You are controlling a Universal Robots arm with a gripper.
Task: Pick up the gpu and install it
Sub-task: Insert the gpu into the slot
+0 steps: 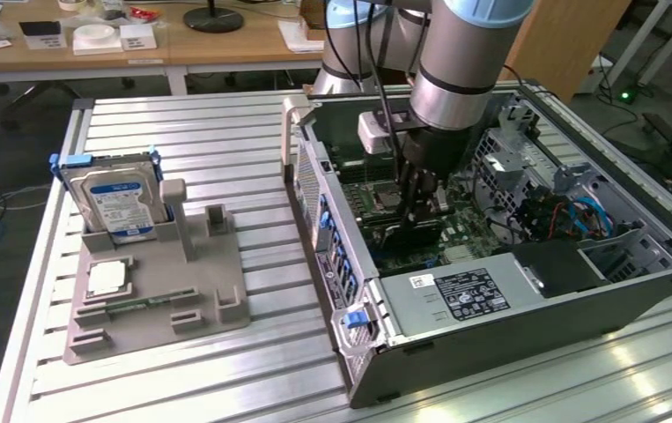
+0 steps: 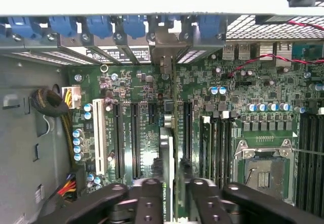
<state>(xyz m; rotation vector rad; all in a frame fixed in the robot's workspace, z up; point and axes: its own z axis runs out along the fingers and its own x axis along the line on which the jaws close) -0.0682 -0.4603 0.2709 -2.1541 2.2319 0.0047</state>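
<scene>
The gpu point(image 2: 170, 148) stands on edge inside the open computer case, seen edge-on in the wrist view as a thin line running straight out from between the gripper point(image 2: 172, 196) fingers towards the case's rear wall; its near part shows a pale strip with small printed lettering, its far end meets a silver metal bracket at the row of blue slot clips; it sits upright over the green motherboard, just beside the long black expansion slots; in the exterior view it is a dark card point(image 1: 412, 231) directly beneath the gripper.
</scene>
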